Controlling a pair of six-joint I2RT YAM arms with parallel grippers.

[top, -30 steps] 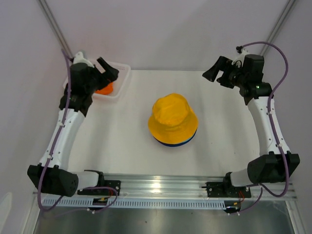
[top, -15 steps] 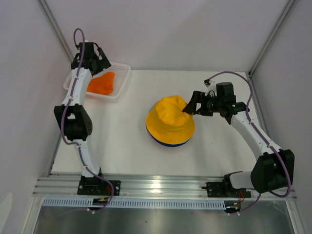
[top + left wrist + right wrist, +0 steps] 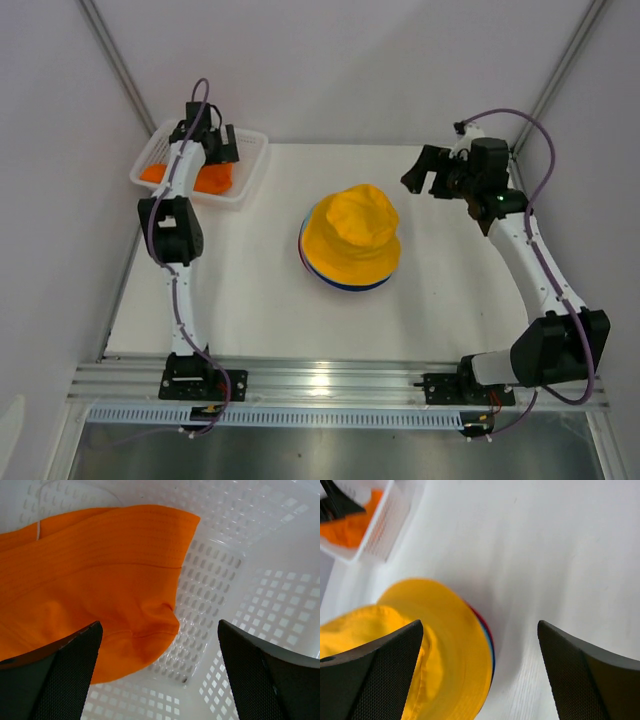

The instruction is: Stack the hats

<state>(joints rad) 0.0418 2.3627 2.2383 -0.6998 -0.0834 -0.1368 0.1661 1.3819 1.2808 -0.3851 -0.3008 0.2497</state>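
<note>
- Left fingers (image 3: 60, 675): spread wide, grasping nothing, just above the orange hat (image 3: 100, 580); whether they touch it cannot be told.
- Orange hat: lies in the white basket (image 3: 250, 580), at the desk's far left corner.
- Right fingers (image 3: 375, 675): spread wide, empty, above the desk (image 3: 545, 555).
- Yellow hat (image 3: 445, 645): at desk centre, on top of red and blue brims (image 3: 489, 632).

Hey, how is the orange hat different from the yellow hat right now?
The orange hat lies crumpled in the white basket; the yellow hat sits rounded, crown up. The orange hat is alone; the yellow hat tops other hats on the table. Both are plain soft fabric.
</note>
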